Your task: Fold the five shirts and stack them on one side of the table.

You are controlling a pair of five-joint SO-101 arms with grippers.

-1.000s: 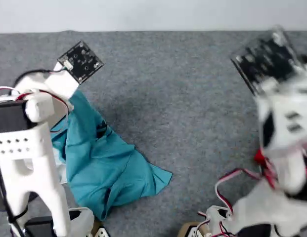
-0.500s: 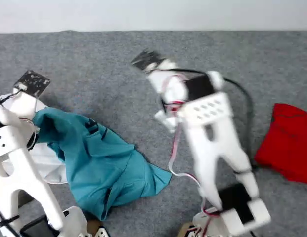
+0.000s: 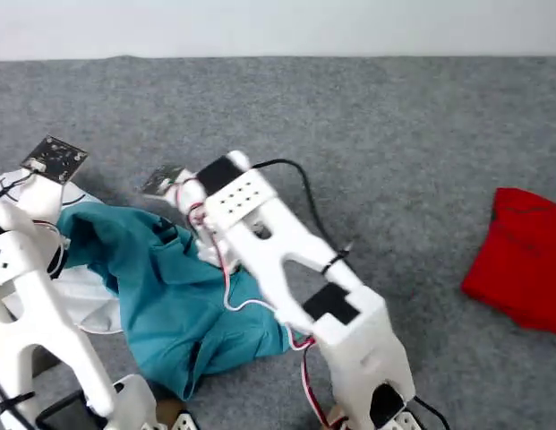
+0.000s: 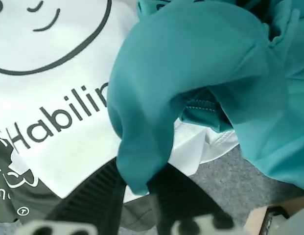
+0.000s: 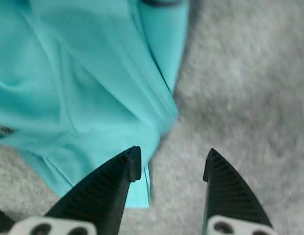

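A crumpled teal shirt [image 3: 170, 305] lies at the front left of the grey table [image 3: 394, 134], partly over a white printed shirt [image 3: 94, 309]. In the left wrist view my left gripper [image 4: 139, 188] is shut on a bunched fold of the teal shirt [image 4: 191, 58], held just above the white shirt [image 4: 54, 73]. My right arm [image 3: 260, 233] stretches across from the front to the teal shirt's far edge. Its gripper [image 5: 171, 166] is open, fingers astride the edge of the teal shirt [image 5: 83, 73] where it meets the carpet. A folded red shirt [image 3: 519, 260] lies at the right edge.
My left arm [image 3: 27, 269] stands at the front left corner, beside the shirts. Bare grey carpet runs across the back and middle right of the table. A pale wall borders the table's far edge.
My right arm has swung from the right side across to the teal shirt, uncovering the red shirt. My left gripper has come down and drawn its teal fold leftward.
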